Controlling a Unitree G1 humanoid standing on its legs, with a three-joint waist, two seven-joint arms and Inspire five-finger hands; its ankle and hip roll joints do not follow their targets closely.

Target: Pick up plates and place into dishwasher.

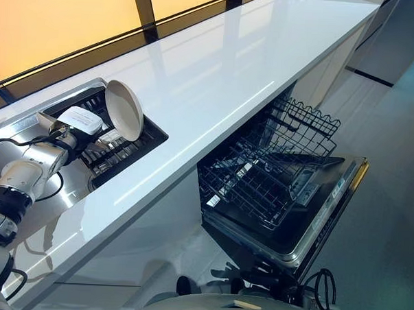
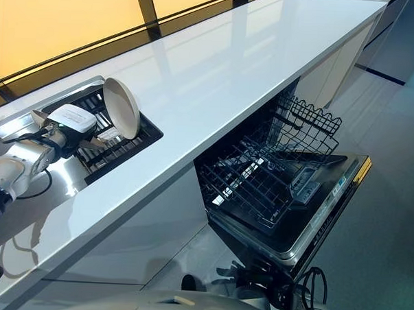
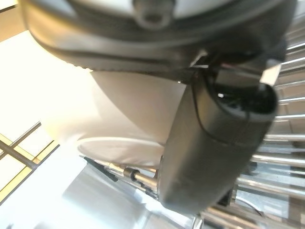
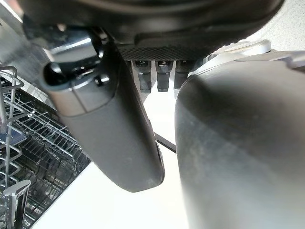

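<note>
**One plate at the sink rack, dishwasher rack bare**

A single white plate (image 1: 124,109) is seen standing on edge, tilted, in the dark drying rack (image 1: 128,150) set into the sink (image 1: 19,124) at the left end of the white countertop (image 1: 217,80). The left hand (image 1: 76,124) is placed just beside the plate's lower rim; in its wrist view the thumb (image 3: 209,152) lies across the plate's face, but whether the fingers are closed on the rim cannot be told. The plate is judged not yet lifted clear of the rack.

Below the counter, one dishwasher (image 1: 307,221) is open, its door down and one lower wire basket (image 1: 261,174) pulled out. No plate is seen in it, so the placing is judged still to be done. The right hand (image 4: 109,119) is seen beside the wire basket in its wrist view, nothing visibly held; its fingers are wide open.
</note>
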